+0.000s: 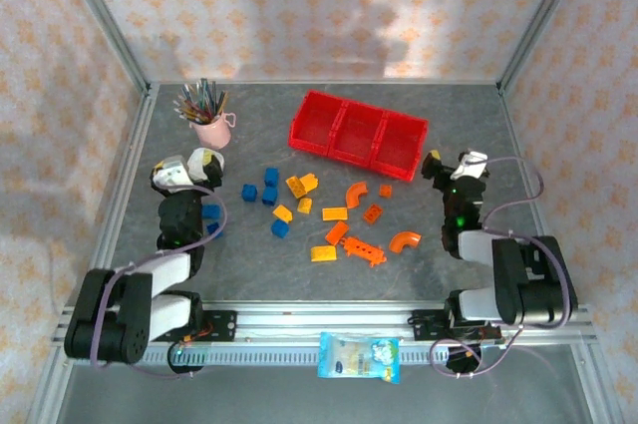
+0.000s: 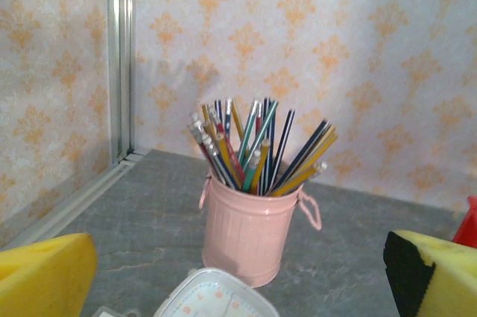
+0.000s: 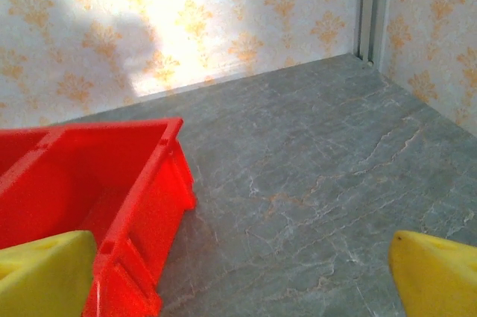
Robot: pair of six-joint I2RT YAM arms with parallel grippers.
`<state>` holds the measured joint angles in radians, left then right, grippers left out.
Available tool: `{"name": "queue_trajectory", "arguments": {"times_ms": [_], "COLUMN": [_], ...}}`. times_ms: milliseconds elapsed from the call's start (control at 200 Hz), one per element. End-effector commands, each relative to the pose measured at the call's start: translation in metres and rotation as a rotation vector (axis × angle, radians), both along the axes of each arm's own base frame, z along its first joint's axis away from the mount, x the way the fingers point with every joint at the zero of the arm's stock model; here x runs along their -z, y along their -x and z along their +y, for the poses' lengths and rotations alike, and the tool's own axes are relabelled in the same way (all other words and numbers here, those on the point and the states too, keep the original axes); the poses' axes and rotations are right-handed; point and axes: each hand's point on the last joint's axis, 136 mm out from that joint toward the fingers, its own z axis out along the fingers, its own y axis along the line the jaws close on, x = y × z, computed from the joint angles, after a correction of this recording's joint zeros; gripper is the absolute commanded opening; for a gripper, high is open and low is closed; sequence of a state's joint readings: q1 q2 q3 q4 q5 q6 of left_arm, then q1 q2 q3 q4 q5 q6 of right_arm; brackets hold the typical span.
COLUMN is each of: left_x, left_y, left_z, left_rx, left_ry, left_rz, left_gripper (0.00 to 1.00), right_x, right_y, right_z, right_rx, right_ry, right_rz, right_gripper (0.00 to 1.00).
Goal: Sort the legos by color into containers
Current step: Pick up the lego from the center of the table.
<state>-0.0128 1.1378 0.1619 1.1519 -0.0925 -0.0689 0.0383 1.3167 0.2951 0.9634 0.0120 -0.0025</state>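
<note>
Pink pencil cup point(image 2: 246, 235) from left wrist, red containers point(image 3: 153, 198) from right

**A:** ok so what's the other stuff sitting on that grey marbled table point(image 1: 249, 274)?

**B:** pink bucket-style cup point(image 2: 250, 231) near the far-left corner, upright, crammed with coloured pencils point(image 2: 253, 149) fanning out the top. little loop handles on both sides.

**A:** and the blue-and-white packet point(image 1: 359, 357)?

**B:** lying flat on the metal rail point(image 1: 279, 322) along the near edge, about the middle. orange floral wallpaper point(image 1: 329, 5) on the walls.
</note>
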Motion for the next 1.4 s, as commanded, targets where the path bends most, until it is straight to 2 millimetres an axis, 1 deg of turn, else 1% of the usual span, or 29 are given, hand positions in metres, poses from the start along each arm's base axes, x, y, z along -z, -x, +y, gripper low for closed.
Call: {"name": "queue_trajectory", "arguments": {"times_ms": [0, 20, 35, 55, 115, 145, 195, 250, 325, 375, 415, 465, 511, 656, 746, 811, 836, 876, 1016, 1046, 1071, 1181, 1296, 1391], "left_x": [-0.006, -0.008, -0.010, -0.013, -0.014, -0.014, -0.014, -0.012, -0.012, -0.011, -0.007, -0.002, 0.003, 0.014, 0.017, 0.021, 0.022, 0.024, 0.034, 0.035, 0.037, 0.039, 0.042, 0.047], "left_y": [-0.001, -0.001, -0.001, -0.002, -0.004, -0.005, -0.004, 0.000, 0.003, 0.001, -0.002, -0.004, -0.004, 0.004, 0.010, 0.013, 0.014, 0.016, 0.018, 0.017, 0.017, 0.017, 0.015, 0.013], "left_z": [-0.003, -0.004, -0.004, -0.005, -0.004, -0.006, -0.007, -0.007, -0.007, -0.011, -0.015, -0.023, -0.032, -0.055, -0.071, -0.083, -0.088, -0.097, -0.126, -0.130, -0.134, -0.151, -0.166, -0.173], "left_rx": [0.024, 0.032, 0.038, 0.045, 0.046, 0.055, 0.067, 0.069, 0.080, 0.097, 0.105, 0.137, 0.179, 0.230, 0.255, 0.279, 0.292, 0.316, 0.385, 0.389, 0.390, 0.414, 0.422, 0.423], "left_ry": [0.095, 0.112, 0.127, 0.151, 0.248, 0.272, 0.317, 0.376, 0.469, 0.494, 0.527, 0.545, 0.549, 0.548, 0.535, 0.540, 0.545, 0.550, 0.552, 0.546, 0.542, 0.523, 0.518, 0.527], "left_rz": [-0.007, -0.013, -0.018, -0.026, -0.030, -0.026, -0.024, -0.044, -0.066, -0.033, 0.011, 0.067, 0.109, 0.223, 0.280, 0.317, 0.330, 0.349, 0.418, 0.433, 0.447, 0.479, 0.505, 0.521], "left_gripper": [1.00, 0.99, 0.99, 0.99, 1.00, 1.00, 0.99, 0.99, 0.99, 0.99, 0.99, 0.99, 0.99, 0.99, 0.99, 0.99, 0.99, 0.99, 0.99, 0.99, 0.99, 0.99, 0.99, 0.99], "right_x": [-0.017, -0.022, -0.020, -0.030, -0.040, -0.041, -0.034, -0.025, -0.019, -0.018, -0.017, -0.017, -0.014, -0.004, 0.006, 0.007, 0.014, 0.019, 0.035, 0.037, 0.041, 0.049, 0.054, 0.064], "right_y": [0.004, 0.006, 0.007, 0.010, 0.017, 0.020, 0.024, 0.027, 0.027, 0.026, 0.025, 0.023, 0.023, 0.022, 0.022, 0.022, 0.022, 0.023, 0.027, 0.028, 0.028, 0.033, 0.037, 0.038], "right_z": [-0.005, -0.005, -0.005, -0.005, -0.008, -0.011, -0.015, -0.015, -0.010, -0.004, 0.001, 0.009, 0.012, 0.026, 0.046, 0.061, 0.066, 0.074, 0.116, 0.127, 0.131, 0.164, 0.186, 0.194], "right_rx": [0.035, 0.037, 0.039, 0.044, 0.078, 0.105, 0.156, 0.177, 0.162, 0.132, 0.114, 0.076, 0.074, 0.065, 0.027, -0.007, -0.012, -0.023, -0.084, -0.101, -0.095, -0.133, -0.119, -0.088], "right_ry": [-0.055, -0.072, -0.088, -0.116, -0.239, -0.299, -0.394, -0.443, -0.456, -0.456, -0.461, -0.469, -0.472, -0.451, -0.405, -0.374, -0.360, -0.342, -0.259, -0.241, -0.229, -0.184, -0.157, -0.172], "right_rz": [-0.008, -0.019, -0.012, -0.041, -0.067, -0.064, -0.021, 0.026, 0.087, 0.120, 0.146, 0.175, 0.212, 0.352, 0.453, 0.508, 0.547, 0.589, 0.722, 0.746, 0.766, 0.823, 0.846, 0.859], "right_gripper": [1.00, 1.00, 1.00, 1.00, 1.00, 1.00, 1.00, 1.00, 1.00, 1.00, 1.00, 1.00, 1.00, 1.00, 1.00, 1.00, 1.00, 1.00, 0.98, 0.98, 0.98, 0.95, 0.94, 0.92]}}
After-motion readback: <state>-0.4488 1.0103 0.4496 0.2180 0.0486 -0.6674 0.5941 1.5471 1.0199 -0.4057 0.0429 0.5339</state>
